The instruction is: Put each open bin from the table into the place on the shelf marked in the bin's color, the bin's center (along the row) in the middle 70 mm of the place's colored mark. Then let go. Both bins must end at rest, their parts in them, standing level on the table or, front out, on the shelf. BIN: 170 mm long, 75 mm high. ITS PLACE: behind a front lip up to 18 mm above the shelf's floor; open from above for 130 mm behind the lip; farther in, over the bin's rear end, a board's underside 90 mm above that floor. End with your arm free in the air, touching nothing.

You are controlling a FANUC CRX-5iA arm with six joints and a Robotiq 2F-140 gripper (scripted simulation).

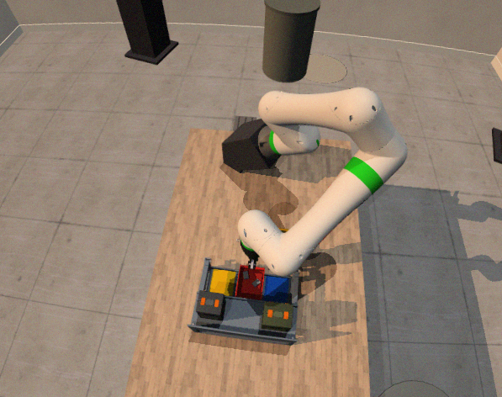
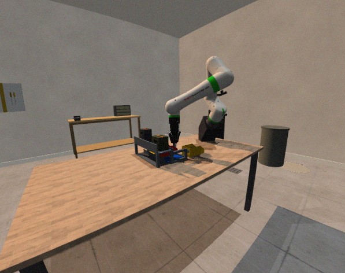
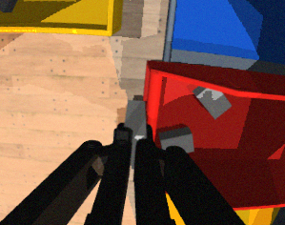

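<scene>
We find the gripper (image 1: 251,263) (image 2: 174,143) (image 3: 134,113) closed on the grey tab, pointing down at the near end of the red bin (image 1: 251,292) (image 2: 172,147) (image 3: 207,119); whether its tips touch the end wall, we cannot tell. The red bin lies in the middle place of the grey shelf (image 1: 242,314) (image 2: 146,143) (image 3: 168,30), between the yellow mark (image 1: 222,281) and the blue mark (image 1: 277,288) (image 3: 212,24), with two grey parts inside. We cannot establish whether it stands fully level. The yellow bin (image 1: 283,230) (image 2: 191,150) (image 3: 78,30) is on the table (image 1: 242,375) (image 2: 108,181) (image 3: 40,95), outside the shelf, with a dark part visible inside. On the shelf's upper board we note a dark box (image 1: 210,304) (image 2: 145,134) and an olive box (image 1: 277,316) (image 2: 160,143), well apart.
</scene>
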